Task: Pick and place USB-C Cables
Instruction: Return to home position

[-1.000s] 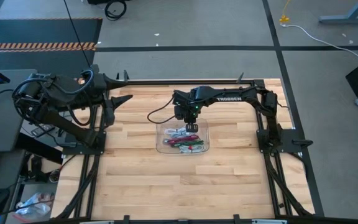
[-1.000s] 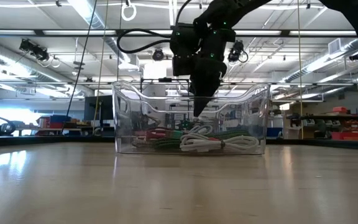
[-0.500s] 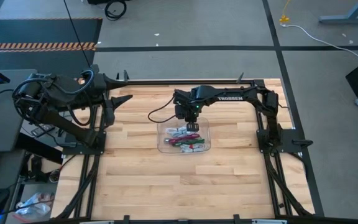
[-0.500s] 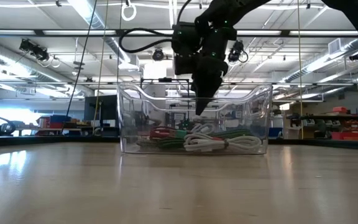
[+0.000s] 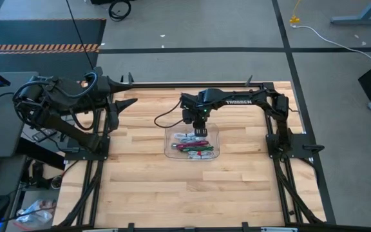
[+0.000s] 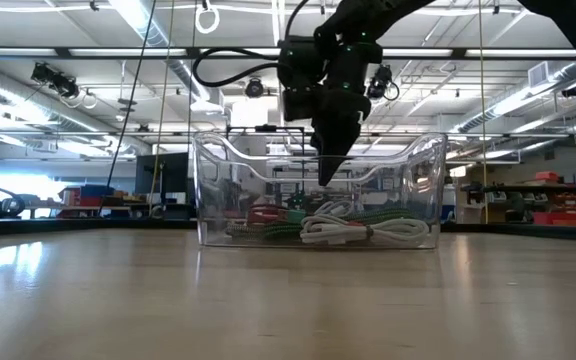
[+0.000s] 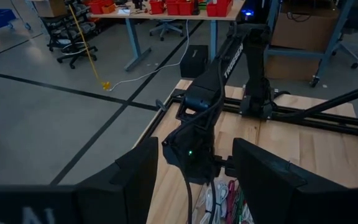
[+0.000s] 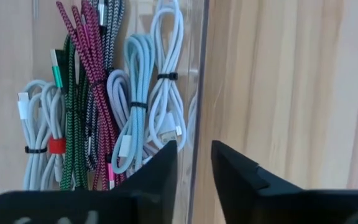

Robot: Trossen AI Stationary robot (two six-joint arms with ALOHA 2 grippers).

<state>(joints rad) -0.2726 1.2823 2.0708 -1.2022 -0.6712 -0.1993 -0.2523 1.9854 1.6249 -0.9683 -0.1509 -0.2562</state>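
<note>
A clear plastic tray (image 5: 168, 152) (image 6: 213, 190) stands on the wooden table. The USB-C cables (image 5: 192, 147) (image 6: 338, 225) lie bundled on its floor: white (image 8: 166, 93), pale blue (image 8: 135, 106), dark red (image 8: 92, 68), green (image 8: 73, 130), and white with a red tie (image 8: 42, 137). My right gripper (image 5: 200, 132) (image 6: 328, 178) (image 8: 194, 152) points down at the tray's far wall (image 8: 199, 74). It is open, with one finger inside that wall and one outside, and a sliver of space shows on each side. My left gripper (image 5: 129, 91) (image 7: 194, 180) waits open, raised at the table's far left.
Bare wood surrounds the tray on all sides. The black arm frames run along the table's left (image 5: 85, 148) and right (image 5: 288, 148) edges. A black cable (image 5: 163, 118) loops from the right arm beside the tray.
The tray has slid a little toward the table's right edge, staying flat on the wood with the cables inside it. My right gripper has stayed at the tray's far wall throughout.
</note>
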